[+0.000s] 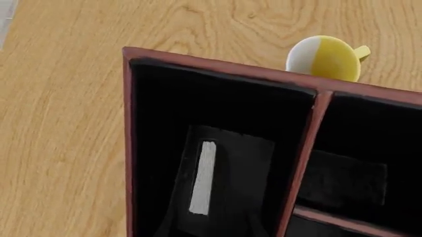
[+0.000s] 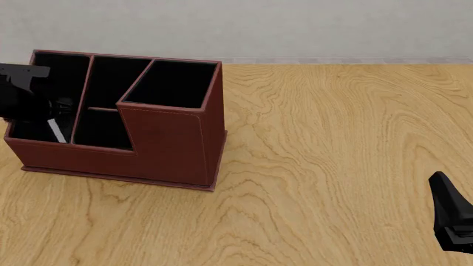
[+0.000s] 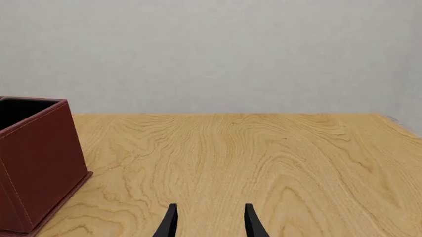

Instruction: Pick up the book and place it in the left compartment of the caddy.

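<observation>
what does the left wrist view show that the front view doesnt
Only the left wrist view shows a yellow and white cup on the table beyond the caddy, and it looks straight down into the left compartment.

Only the front view shows the caddy's tall square compartment, its outer front face, and the right hand low at the near right.

Both show the book, white page edge visible, inside the left compartment, and the wooden table.

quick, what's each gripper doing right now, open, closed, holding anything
Left gripper: over the caddy's left compartment with the book; grip cannot be told.
Right gripper: open, empty.
</observation>
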`<state>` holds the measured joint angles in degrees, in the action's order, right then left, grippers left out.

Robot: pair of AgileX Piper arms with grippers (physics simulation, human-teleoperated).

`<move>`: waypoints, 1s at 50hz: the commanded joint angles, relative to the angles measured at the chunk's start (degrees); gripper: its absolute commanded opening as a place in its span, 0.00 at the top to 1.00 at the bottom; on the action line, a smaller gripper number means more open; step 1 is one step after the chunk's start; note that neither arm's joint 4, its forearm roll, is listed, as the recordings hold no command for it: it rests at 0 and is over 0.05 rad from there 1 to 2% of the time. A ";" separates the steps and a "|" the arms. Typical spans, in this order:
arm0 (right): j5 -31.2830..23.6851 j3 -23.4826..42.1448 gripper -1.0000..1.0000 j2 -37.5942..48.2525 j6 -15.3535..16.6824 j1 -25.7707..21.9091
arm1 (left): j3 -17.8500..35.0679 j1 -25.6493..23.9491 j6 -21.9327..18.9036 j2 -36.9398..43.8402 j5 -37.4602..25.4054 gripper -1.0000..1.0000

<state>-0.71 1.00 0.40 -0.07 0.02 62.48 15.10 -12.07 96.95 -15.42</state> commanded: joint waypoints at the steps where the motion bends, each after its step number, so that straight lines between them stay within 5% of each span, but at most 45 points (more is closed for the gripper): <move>1: 0.43 -0.41 0.00 -0.02 0.00 0.00 | -0.01 -0.21 -0.42 -0.59 0.20 0.00; 27: 0.43 -0.41 0.00 -0.01 0.03 -0.01 | -0.38 -0.43 0.03 -4.82 -2.51 0.00; 50: 0.42 -0.41 0.00 0.00 0.03 0.00 | -7.21 -0.82 1.11 -21.41 -9.31 0.00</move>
<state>-0.71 1.00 0.40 -0.07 0.02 58.51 14.46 -11.49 82.60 -22.02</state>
